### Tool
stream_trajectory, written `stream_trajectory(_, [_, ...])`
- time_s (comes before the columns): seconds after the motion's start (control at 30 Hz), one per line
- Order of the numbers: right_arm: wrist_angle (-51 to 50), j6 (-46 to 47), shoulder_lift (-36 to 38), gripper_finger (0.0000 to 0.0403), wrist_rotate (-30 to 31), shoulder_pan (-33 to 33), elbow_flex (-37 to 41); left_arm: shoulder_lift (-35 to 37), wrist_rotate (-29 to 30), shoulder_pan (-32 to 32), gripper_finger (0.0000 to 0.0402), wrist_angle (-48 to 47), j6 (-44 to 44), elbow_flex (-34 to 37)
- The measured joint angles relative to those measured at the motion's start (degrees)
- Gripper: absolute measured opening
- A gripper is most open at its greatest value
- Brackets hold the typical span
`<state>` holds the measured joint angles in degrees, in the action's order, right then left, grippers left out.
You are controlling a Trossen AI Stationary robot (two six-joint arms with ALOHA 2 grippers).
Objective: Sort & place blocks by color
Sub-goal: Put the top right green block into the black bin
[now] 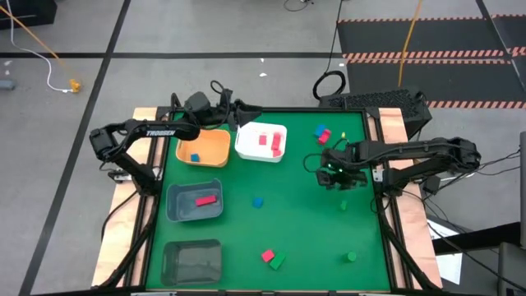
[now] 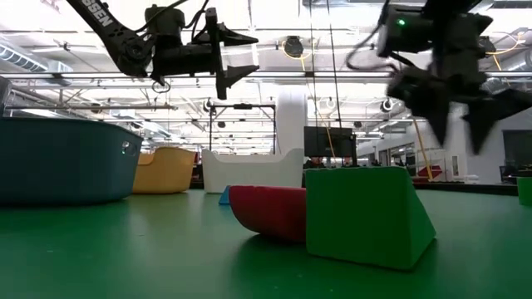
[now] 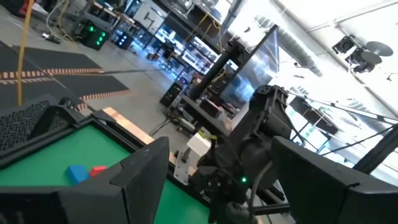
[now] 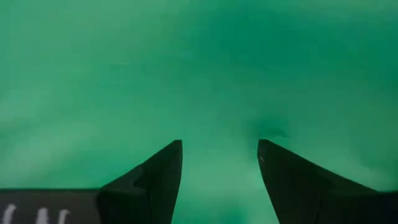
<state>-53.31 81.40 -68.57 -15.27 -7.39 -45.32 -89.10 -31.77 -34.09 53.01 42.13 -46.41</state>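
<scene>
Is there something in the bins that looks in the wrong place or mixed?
Nothing looks spilled or damaged. The orange bin holds one blue block, the white bin red or pink pieces, the grey bin one red bar. So reddish pieces lie in two different bins.

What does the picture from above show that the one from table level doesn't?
Only from above: the pink pieces in the white bin, a blue block in the orange bin, and loose blocks scattered across the mat. Only from table level: the hall ceiling and lights behind. Both show the open right gripper and the red block beside the green block.
</scene>
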Motion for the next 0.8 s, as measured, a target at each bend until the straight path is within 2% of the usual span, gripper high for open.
stream_trajectory(0.17, [-8.02, 4.91, 0.01, 0.0200, -0.03, 3.61, 0.00, 0.00, -0.71, 0.03, 0.0280, -0.02, 0.04, 0.00])
stream_trajectory(0.47, [-7.84, 12.49, -0.93, 0.0205, 1.82, 10.11, 0.02, 0.00, -5.40, 0.86, 0.0280, -0.07, 1.94, 0.00])
stream_trajectory(0.57, [-4.68, 15.43, -1.57, 0.0205, 1.98, 11.50, 1.35, 0.00, -5.98, 1.74, 0.0280, -0.13, 1.95, 0.00])
stream_trajectory(0.8, [9.43, 24.00, -1.46, 0.0205, 1.80, 14.22, 9.35, 0.00, -6.45, 3.94, 0.0280, -0.48, 1.92, 0.00])
